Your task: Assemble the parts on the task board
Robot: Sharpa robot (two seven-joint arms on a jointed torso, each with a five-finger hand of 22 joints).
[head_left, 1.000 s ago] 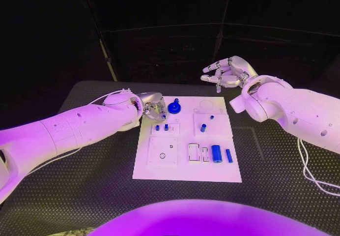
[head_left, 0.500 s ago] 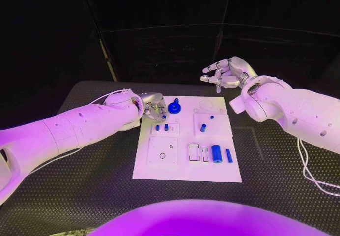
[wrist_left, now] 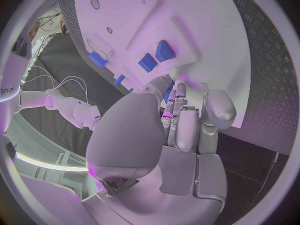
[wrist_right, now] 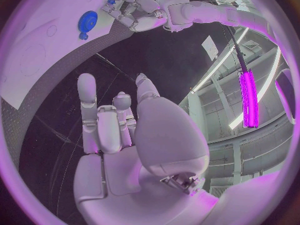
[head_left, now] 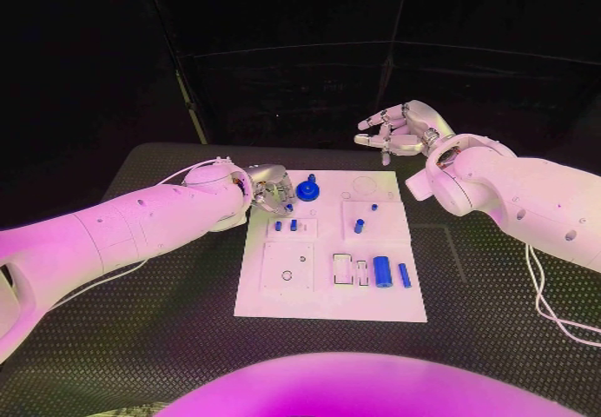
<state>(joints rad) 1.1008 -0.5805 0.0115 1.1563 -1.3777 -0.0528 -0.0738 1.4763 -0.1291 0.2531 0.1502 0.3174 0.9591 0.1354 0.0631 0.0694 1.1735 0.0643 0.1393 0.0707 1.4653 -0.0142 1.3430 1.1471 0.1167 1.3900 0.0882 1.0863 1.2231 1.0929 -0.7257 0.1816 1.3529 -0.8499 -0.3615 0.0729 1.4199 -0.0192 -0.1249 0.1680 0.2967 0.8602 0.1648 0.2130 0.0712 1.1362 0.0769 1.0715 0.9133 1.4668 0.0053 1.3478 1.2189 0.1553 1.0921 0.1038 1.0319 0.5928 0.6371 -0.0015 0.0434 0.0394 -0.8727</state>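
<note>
The white task board (head_left: 328,295) lies in the middle of the table. A blue gear (head_left: 308,188) stands near its far left corner and also shows in the right wrist view (wrist_right: 87,21). Two small blue pegs (head_left: 286,225), another peg (head_left: 359,226), a blue cylinder (head_left: 382,268) and a thin blue bar (head_left: 403,275) sit on the board. My left hand (head_left: 269,193) hovers at the board's far left edge, just left of the gear, fingers curled in (wrist_left: 181,120) and tips closed at a small blue peg. My right hand (head_left: 394,130) hangs raised beyond the board's far edge, fingers spread and empty (wrist_right: 115,130).
Black patterned table (head_left: 150,330) surrounds the board on all sides. A white cable (head_left: 544,295) trails under my right arm at the table's right side. Empty recesses (head_left: 342,268) and an outlined plate (head_left: 288,271) mark the board's near half.
</note>
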